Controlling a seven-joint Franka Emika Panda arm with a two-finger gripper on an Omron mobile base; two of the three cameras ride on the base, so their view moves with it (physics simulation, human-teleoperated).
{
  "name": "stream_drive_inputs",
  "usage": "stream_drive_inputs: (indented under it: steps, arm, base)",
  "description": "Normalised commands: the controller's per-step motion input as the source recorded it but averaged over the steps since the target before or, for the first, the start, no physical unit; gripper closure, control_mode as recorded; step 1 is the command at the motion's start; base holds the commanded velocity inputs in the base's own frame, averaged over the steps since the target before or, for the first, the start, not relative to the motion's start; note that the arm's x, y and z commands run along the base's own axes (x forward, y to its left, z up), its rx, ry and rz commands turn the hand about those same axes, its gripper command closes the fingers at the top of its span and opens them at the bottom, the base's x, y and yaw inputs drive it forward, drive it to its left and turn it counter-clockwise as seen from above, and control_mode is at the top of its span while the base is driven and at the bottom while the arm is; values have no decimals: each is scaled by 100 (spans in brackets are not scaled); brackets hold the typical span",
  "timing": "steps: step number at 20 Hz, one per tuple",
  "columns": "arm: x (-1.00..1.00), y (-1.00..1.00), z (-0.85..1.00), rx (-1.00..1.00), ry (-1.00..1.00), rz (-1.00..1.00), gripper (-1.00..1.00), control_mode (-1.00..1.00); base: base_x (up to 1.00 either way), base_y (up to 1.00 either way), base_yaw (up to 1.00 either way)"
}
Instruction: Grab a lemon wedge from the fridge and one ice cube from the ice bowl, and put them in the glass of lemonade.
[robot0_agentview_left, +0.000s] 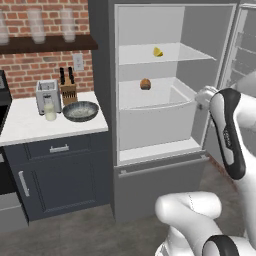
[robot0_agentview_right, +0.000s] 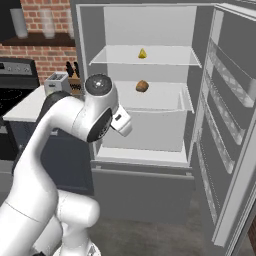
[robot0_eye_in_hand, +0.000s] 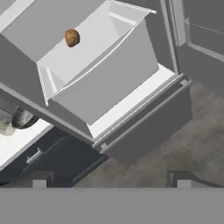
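With the fridge (robot0_agentview_left: 102, 100) door swung wide, the robot's gripper (robot0_eye_in_hand: 109, 177) hangs before the open shelves, fingers spread wide and empty, seemingly poised to reach in. The lemon wedge (robot0_agentview_left: 158, 51), a tiny bright yellow sliver, sits on the upper shelf, above a brownish lump (robot0_agentview_left: 145, 84).

One lemon wedge (robot0_agentview_left: 158, 51), one orange-brown lump (robot0_agentview_left: 145, 84), three frosted glasses (robot0_agentview_left: 36, 25)

Fridge (robot0_agentview_left: 102, 75) door swung fully aside, front open; lemon wedge (robot0_agentview_left: 158, 51) alone on upper shelf (robot0_agentview_left: 190, 54), orange-brown lump (robot0_agentview_left: 145, 84) below, white bin wall (robot0_agentview_left: 155, 122) blocks low entry.
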Motion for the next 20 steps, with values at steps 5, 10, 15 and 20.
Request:
stream_drive_inputs:
  steps: [5,10,15,20]
  arm:
    - [-58,1,59,-12,2,22,-100,-100]
    - [-75,20,1,-6,-2,21,-100,-100]
    - [-66,4,-1,2,-10,7,-100,-100]
    - [-27,32,1,-5,-1,0,-100,-100]
  base:
    - [0,0,0]
    - [0,0,0]
    - [0,0,0]
    - [0,0,0]
